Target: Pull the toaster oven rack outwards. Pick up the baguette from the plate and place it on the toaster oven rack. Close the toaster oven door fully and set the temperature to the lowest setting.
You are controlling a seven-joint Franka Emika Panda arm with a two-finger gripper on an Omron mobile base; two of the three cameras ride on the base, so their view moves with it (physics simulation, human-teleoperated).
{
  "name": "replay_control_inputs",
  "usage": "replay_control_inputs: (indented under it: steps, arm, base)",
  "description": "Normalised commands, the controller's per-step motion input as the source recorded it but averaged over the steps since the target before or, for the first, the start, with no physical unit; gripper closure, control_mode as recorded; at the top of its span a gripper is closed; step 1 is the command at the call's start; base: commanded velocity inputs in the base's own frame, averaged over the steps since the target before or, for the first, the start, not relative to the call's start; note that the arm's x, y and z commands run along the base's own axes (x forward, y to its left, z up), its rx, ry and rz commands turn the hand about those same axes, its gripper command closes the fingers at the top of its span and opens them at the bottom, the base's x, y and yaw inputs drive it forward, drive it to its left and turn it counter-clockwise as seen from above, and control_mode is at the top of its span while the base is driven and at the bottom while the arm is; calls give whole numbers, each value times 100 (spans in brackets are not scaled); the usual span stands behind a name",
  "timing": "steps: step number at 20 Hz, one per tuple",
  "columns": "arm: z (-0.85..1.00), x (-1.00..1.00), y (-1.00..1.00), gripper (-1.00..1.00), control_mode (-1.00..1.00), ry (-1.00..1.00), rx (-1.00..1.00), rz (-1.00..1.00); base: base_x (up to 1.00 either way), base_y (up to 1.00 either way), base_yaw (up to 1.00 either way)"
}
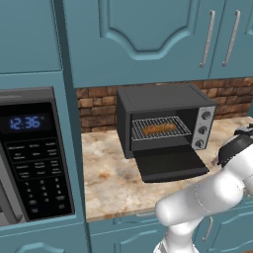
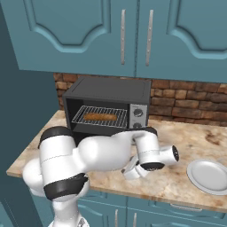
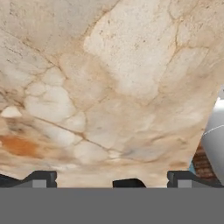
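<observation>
Baguette (image 1: 159, 129) at frame centre lies on the rack (image 1: 160, 128); we see the tool (image 3: 109, 180) wide open, empty, over bare counter (image 3: 109, 87).

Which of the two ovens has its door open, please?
The toaster oven, on the counter: its door lies folded down, baguette inside. The microwave is shut.
</observation>
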Motion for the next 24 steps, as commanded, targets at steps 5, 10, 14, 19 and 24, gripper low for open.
replay_control_inputs:
  steps: [5,10,14,19,24]
  arm:
    - [-20,18,8,-100,-100,1,3,2]
    - [-20,16,0,-100,-100,0,4,1]
    - [-19,14,0,-100,-100,0,4,1]
    - [-21,12,0,-100,-100,0,3,1]
    - [-25,13,0,-100,-100,1,3,1]
  base:
    - [0,0,0]
    - [0,0,0]
    - [0,0,0]
    - [0,0,0]
    - [0,0,0]
